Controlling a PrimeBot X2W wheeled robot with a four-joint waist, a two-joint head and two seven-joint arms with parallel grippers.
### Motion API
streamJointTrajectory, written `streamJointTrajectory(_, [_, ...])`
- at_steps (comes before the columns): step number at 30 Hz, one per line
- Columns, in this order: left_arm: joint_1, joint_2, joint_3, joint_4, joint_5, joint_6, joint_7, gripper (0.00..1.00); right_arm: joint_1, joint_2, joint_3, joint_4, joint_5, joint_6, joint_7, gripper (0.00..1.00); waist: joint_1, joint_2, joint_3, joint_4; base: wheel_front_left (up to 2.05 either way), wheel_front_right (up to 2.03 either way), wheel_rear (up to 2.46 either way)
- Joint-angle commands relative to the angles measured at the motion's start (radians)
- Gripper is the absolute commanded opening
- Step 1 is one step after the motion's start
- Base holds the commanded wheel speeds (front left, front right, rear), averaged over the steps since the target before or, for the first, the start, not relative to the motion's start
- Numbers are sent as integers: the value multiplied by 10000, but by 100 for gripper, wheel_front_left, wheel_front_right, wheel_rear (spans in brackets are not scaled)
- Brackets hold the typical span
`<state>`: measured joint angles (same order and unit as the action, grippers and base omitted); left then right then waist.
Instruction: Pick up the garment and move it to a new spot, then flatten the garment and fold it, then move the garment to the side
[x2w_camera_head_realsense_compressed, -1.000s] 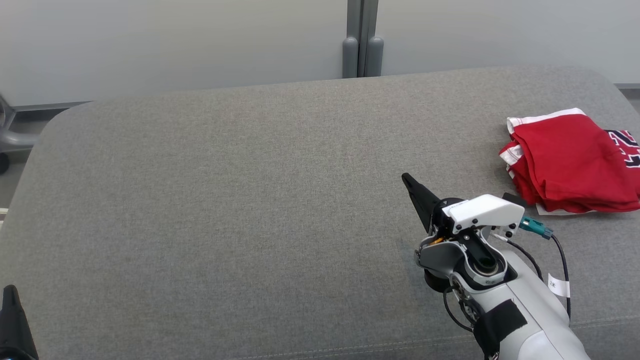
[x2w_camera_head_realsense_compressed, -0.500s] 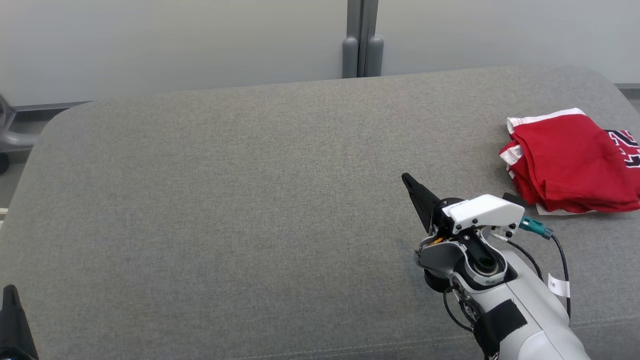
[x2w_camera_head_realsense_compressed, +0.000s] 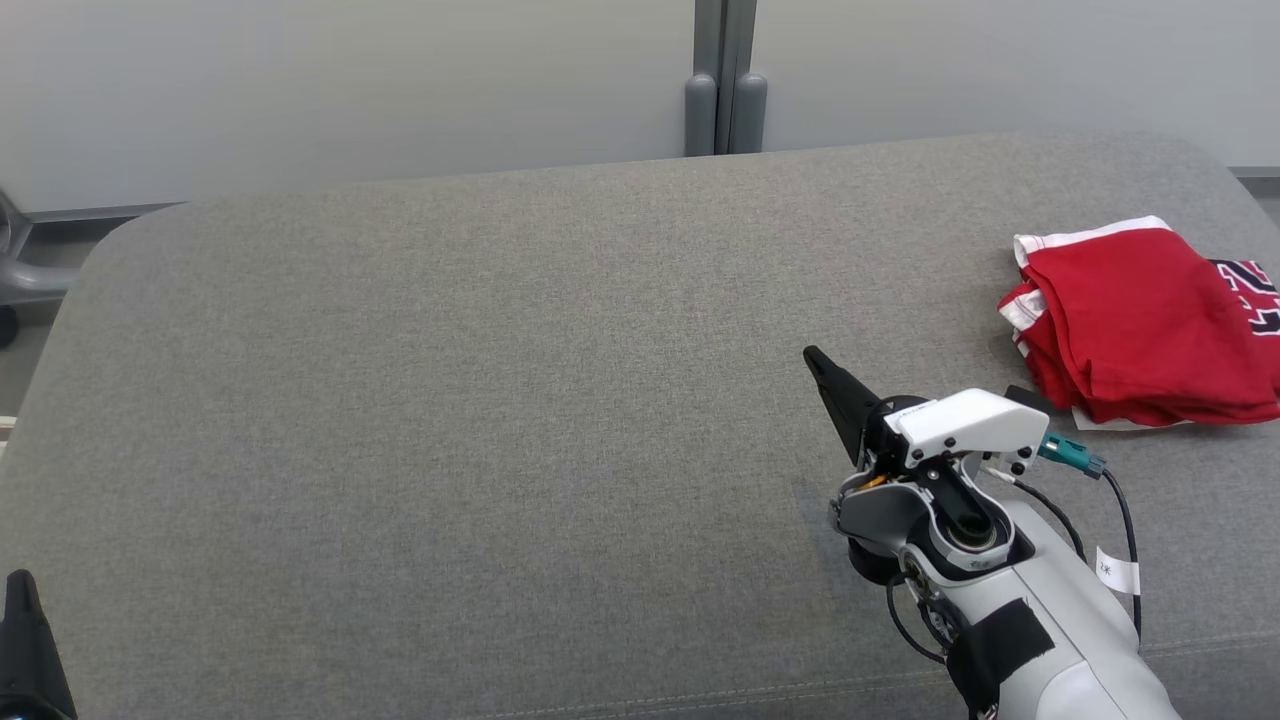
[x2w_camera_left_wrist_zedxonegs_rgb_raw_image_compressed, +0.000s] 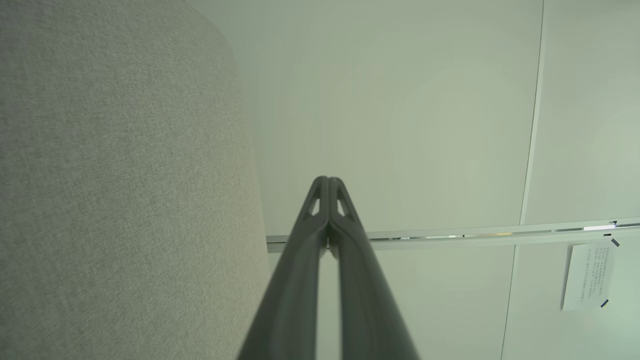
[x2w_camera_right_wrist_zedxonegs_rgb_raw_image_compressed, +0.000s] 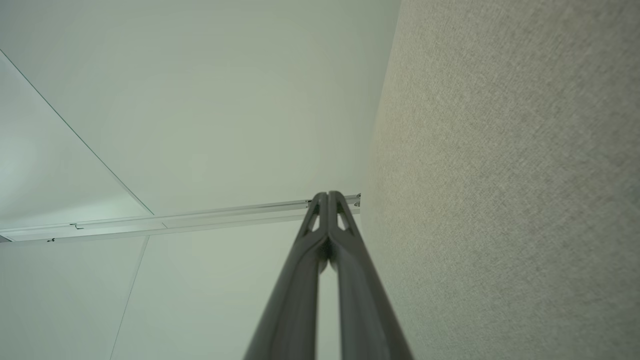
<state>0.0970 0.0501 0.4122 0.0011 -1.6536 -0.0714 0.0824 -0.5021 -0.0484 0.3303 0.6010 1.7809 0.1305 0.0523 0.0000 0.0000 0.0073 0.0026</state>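
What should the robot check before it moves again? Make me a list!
1. Red garment folded: ok, it lies in a neat pile.
2. Garment at the side: ok, near the right end of the grey cushion.
3. Garment wholly on the cushion: cannot tell, the head view cuts it off.
4. Right gripper empty: ok, shut on nothing, apart from the garment.
5. Left gripper empty: ok, shut on nothing.

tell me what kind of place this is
Probably an office or lab-style room rather than a home: plain pale wall panels, a printed notice stuck on one, and a big grey upholstered bench with a folded red garment on it.
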Motion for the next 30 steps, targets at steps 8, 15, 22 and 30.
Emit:
streamJointTrajectory(8, [-98,1,12,-31,-129,11,16,0,-57,-34,12,20,46,4,14,0,0,0,0,0,0,0,0])
streamJointTrajectory(15, [-98,1,12,-31,-130,11,16,0,-57,-34,12,19,46,4,14,0,0,0,0,0,0,0,0])
streamJointTrajectory(22, [-98,1,12,-31,-130,11,16,0,-57,-34,12,19,46,4,13,0,0,0,0,0,0,0,0])
streamJointTrajectory(30, [-98,1,11,-32,-130,11,15,0,-57,-34,12,19,46,4,13,0,0,0,0,0,0,0,0])
